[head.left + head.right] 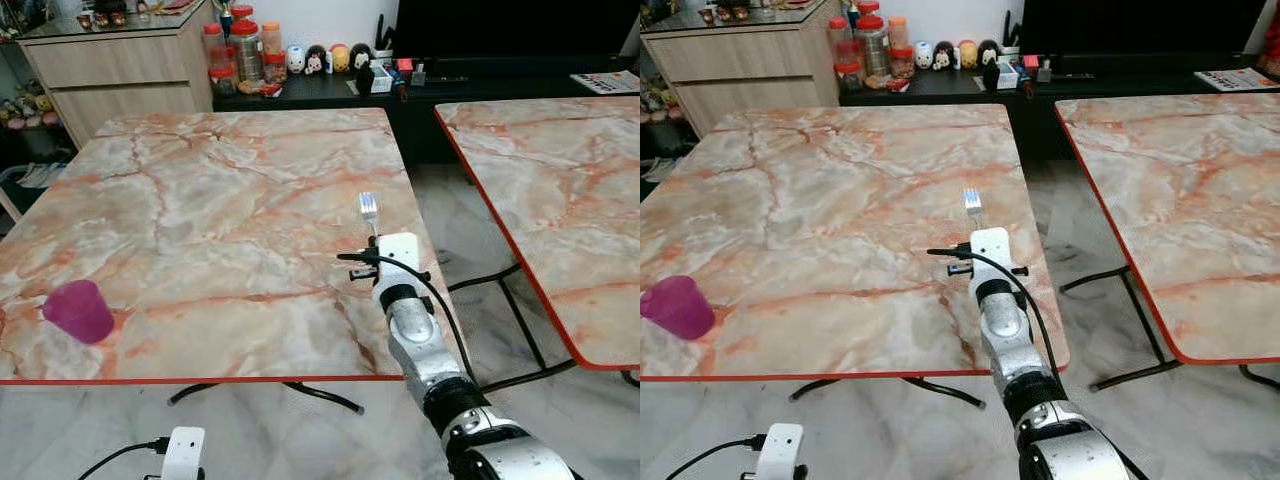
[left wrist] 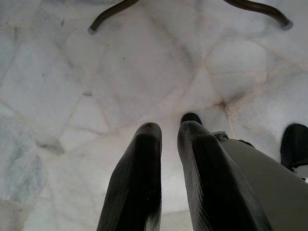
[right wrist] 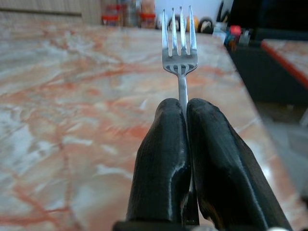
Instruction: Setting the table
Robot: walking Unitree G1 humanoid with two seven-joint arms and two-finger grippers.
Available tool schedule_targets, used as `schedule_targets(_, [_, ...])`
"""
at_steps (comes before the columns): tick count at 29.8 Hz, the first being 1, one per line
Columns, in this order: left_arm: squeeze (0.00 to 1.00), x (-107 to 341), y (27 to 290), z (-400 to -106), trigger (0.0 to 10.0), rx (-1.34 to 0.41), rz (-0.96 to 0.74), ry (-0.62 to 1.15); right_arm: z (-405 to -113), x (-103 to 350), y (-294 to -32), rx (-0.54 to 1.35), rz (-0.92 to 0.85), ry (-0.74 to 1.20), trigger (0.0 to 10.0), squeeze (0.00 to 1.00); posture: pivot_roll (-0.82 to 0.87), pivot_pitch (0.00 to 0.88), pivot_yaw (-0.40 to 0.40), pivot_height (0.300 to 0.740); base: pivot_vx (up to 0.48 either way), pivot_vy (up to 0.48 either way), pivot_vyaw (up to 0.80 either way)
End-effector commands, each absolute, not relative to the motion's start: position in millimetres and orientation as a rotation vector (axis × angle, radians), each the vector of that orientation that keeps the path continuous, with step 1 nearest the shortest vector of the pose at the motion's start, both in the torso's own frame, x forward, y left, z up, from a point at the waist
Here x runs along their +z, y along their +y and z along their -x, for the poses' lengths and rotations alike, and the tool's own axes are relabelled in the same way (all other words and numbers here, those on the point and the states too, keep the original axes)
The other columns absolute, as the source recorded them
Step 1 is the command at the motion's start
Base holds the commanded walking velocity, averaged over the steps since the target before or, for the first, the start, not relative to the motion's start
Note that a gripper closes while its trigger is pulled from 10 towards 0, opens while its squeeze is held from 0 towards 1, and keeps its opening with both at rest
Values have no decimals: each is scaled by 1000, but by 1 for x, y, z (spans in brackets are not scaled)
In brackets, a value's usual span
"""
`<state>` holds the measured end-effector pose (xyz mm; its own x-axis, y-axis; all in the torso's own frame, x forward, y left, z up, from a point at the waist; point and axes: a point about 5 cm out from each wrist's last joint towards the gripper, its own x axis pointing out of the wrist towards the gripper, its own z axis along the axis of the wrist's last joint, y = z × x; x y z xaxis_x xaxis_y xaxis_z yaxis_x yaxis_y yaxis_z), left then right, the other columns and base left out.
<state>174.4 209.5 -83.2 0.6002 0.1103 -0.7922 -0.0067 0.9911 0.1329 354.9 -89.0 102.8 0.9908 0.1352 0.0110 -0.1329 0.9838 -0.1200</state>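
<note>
- Metal fork point(image 3: 179, 57) stands clamped between the two black fingers point(image 3: 161, 159) of the right gripper point(image 3: 185, 113); the jaws are pressed narrow on its stem, with the tines running straight out beyond the fingertips.
- Its long axis follows the fingers' own line, pointing away from the robot across the marble table point(image 1: 200, 200), near that table's right edge.
- From the head views the fork head point(image 1: 368, 208) shows just past the white wrist housing, above the tabletop; it is held clear of the surface.
- Pink cup point(image 1: 78, 310) sits on the same table, well apart from the jaws, off to their left near the front edge.
- Judging by this, the right arm does the placing: the move ahead looks like carrying the fork, still held up, to the right past this table's edge, toward the other table.
- Left gripper point(image 2: 168, 132) hangs idle below the table edge, fingers a narrow gap apart with nothing between them, over the pale floor point(image 2: 144, 62).
- Right wrist view gives the grip itself, which the head views hide behind the wrist; the head views give the cup.
</note>
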Motion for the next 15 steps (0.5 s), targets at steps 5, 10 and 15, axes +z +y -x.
schedule_targets(5, [0, -85, 206, -172, 10000, 73, -113, 928, -361, 118, -91, 131, 110, -77, 10000, 0, 7, 0, 23, 740, 0, -467, 0])
schedule_targets(10, [0, -86, 206, -171, 10000, 76, -111, 933, -362, 122, -90, 135, 110, -85, 10000, 0, 1, 0, 23, 740, 0, -465, 0])
schedule_targets(15, [0, -86, 205, -170, 10000, 74, -112, 935, -363, 124, -90, 140, 107, -89, 10000, 0, 0, 0, 25, 740, 0, -465, 0])
